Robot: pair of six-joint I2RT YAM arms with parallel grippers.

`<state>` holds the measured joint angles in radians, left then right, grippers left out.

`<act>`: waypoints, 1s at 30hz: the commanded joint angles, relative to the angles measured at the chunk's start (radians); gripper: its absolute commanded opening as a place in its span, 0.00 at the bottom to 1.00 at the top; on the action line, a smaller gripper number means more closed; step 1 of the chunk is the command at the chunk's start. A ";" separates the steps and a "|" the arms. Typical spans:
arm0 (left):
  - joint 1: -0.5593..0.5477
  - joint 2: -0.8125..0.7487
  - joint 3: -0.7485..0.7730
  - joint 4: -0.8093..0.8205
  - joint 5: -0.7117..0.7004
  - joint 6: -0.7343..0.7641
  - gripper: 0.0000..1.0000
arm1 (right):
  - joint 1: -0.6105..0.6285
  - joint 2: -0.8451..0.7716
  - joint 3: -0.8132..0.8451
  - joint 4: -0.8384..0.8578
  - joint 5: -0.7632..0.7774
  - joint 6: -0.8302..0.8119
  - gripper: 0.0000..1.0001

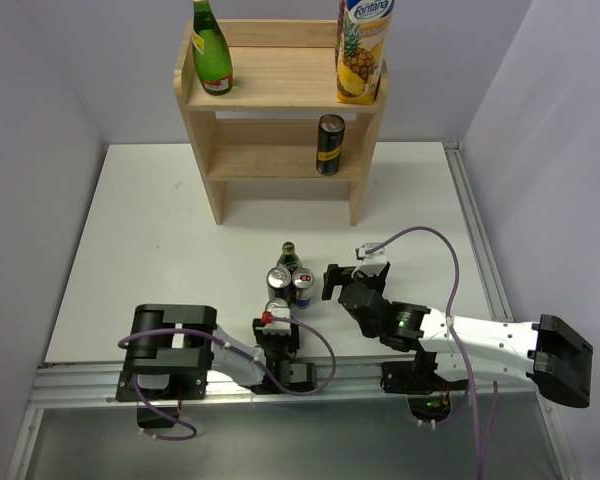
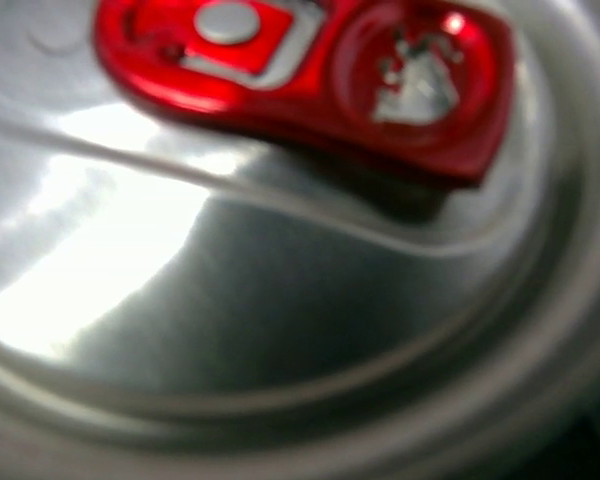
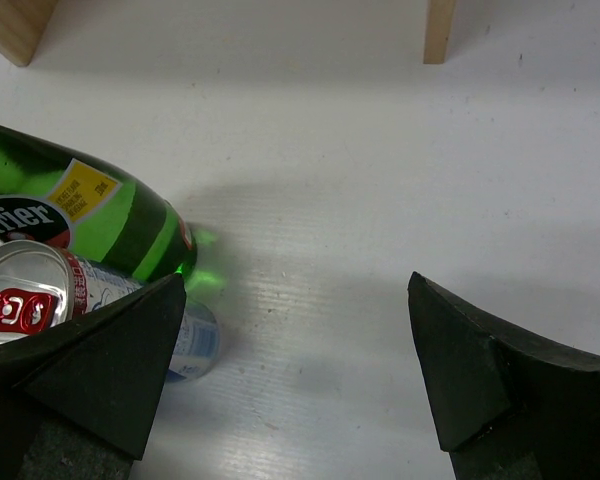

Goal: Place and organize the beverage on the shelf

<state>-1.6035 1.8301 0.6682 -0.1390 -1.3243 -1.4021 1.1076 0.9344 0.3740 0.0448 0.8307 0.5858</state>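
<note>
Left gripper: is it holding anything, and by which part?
The left gripper is shut on the can with the red tab, by its sides low on its body. The right gripper is open, holding nothing.

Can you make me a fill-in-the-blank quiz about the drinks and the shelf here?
The green glass bottle on the light-wood shelf stands at the top board's ____ end. The dark can stands on the shelf's ____ board. The left gripper is shut on a silver can with a ____ pull tab. The right gripper stands ____, holding nothing. Missing: left; lower; red; open.
</note>
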 commanded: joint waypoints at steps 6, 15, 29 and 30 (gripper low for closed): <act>-0.075 0.021 0.129 -0.460 0.071 -0.365 0.00 | 0.012 0.009 0.045 0.024 0.048 0.000 0.99; -0.176 -0.132 0.208 -0.786 0.056 -0.505 0.00 | 0.012 0.011 0.049 0.029 0.044 -0.003 0.99; -0.092 -0.584 0.509 -0.969 -0.101 -0.024 0.00 | 0.018 0.001 0.049 0.026 0.047 -0.004 0.99; -0.035 -0.682 0.486 -0.630 -0.080 0.155 0.00 | 0.018 0.001 0.051 0.026 0.048 -0.004 0.99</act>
<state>-1.7241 1.3373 1.1397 -1.1374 -1.3174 -1.6695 1.1156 0.9413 0.3813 0.0448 0.8383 0.5823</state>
